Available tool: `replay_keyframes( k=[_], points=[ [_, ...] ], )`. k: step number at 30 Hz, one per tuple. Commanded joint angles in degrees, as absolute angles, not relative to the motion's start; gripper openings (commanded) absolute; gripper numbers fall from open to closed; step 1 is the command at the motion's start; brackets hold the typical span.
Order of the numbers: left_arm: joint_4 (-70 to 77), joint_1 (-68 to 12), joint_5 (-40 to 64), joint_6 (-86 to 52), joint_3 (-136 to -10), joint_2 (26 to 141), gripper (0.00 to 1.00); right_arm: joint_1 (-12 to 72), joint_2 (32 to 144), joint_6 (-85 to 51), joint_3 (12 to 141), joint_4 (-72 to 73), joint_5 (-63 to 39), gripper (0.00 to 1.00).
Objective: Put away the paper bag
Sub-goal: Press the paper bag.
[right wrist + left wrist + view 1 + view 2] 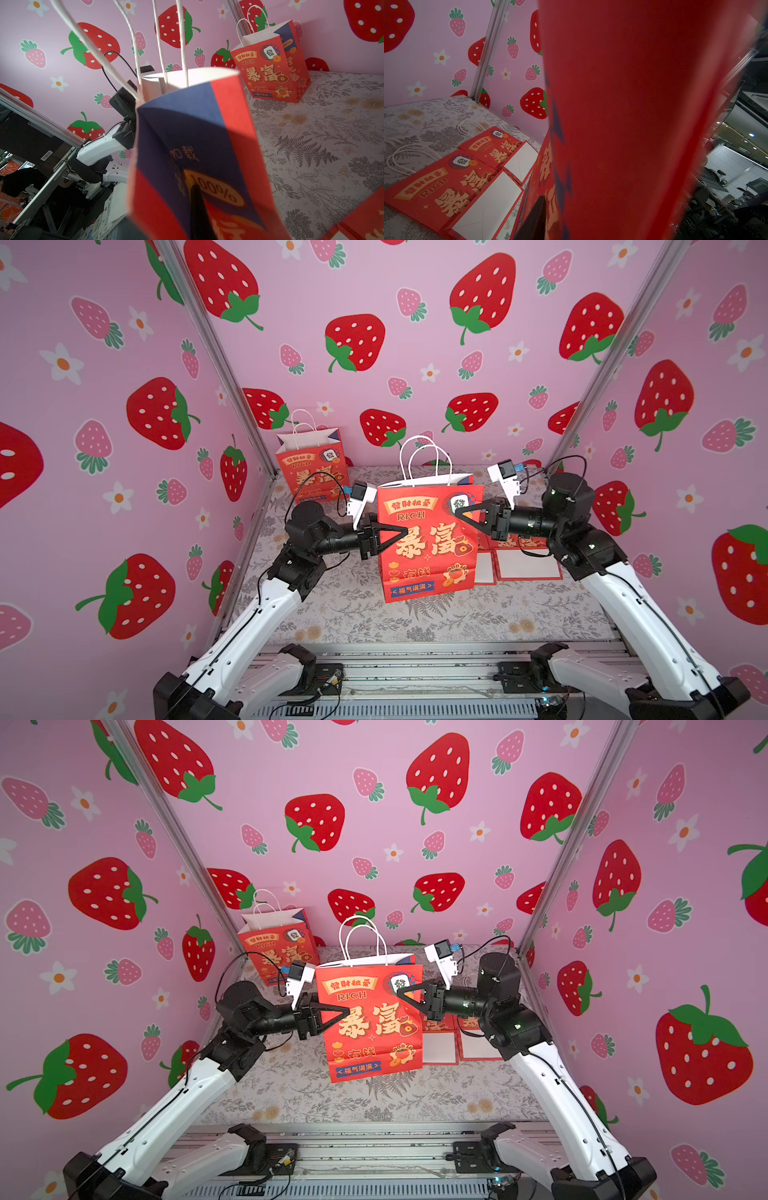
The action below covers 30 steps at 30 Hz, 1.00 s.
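The red paper bag (428, 547) (370, 1027) with white rope handles is held up in the air, upright and open-topped, over the middle of the table in both top views. My left gripper (405, 531) (347, 1011) is still part open around its left edge, one black finger (535, 218) lying on the printed front; the other finger is hidden behind the paper. My right gripper (457, 511) (398, 991) is shut on the bag's upper right edge. In the right wrist view a black finger (199, 207) presses on the blue and red side panel (197, 135).
A second red bag (311, 464) (270, 68) stands open at the back left corner. Two folded flat bags (523, 560) (446, 193) lie on the floral tablecloth (415, 622) to the right, under my right arm. Strawberry-print walls close three sides.
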State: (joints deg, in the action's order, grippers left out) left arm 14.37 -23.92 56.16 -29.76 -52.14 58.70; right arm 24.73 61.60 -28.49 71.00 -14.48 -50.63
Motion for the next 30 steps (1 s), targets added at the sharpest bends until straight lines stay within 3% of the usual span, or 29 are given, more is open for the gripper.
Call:
replay_keyframes(
  k=[1, 9, 11, 13, 16, 21, 26, 30],
  points=[
    [15.6, -24.5, 57.6, -29.0, -54.5, 59.1, 0.34, 25.1, 61.3, -29.5, 70.7, -11.1, -50.2, 0.00],
    [12.6, -24.4, 55.0, -27.4, -54.9, 57.9, 0.09, 25.2, 61.1, -28.8, 70.4, -11.9, -49.6, 0.04],
    [11.5, -24.3, 54.6, -27.1, -55.1, 58.0, 0.00, 25.2, 60.8, -28.4, 70.1, -12.2, -49.1, 0.12],
    [10.7, -24.0, 54.6, -27.1, -55.3, 58.4, 0.00, 25.2, 60.2, -27.7, 69.5, -12.6, -48.4, 0.23],
    [10.1, -23.4, 55.5, -27.4, -55.3, 59.0, 0.00, 25.2, 58.7, -27.0, 67.9, -12.7, -46.6, 0.49],
    [8.9, -21.3, 58.4, -27.8, -54.9, 58.4, 0.00, 25.0, 54.8, -25.7, 64.7, -15.4, -41.7, 0.82],
    [14.8, -17.2, 63.1, -33.6, -54.1, 58.1, 0.00, 23.2, 48.4, -23.1, 61.5, -23.2, -31.5, 0.98],
    [19.7, -15.7, 67.5, -39.6, -57.3, 61.8, 0.00, 18.9, 43.0, -24.2, 56.2, -24.8, -28.1, 0.99]
  ],
)
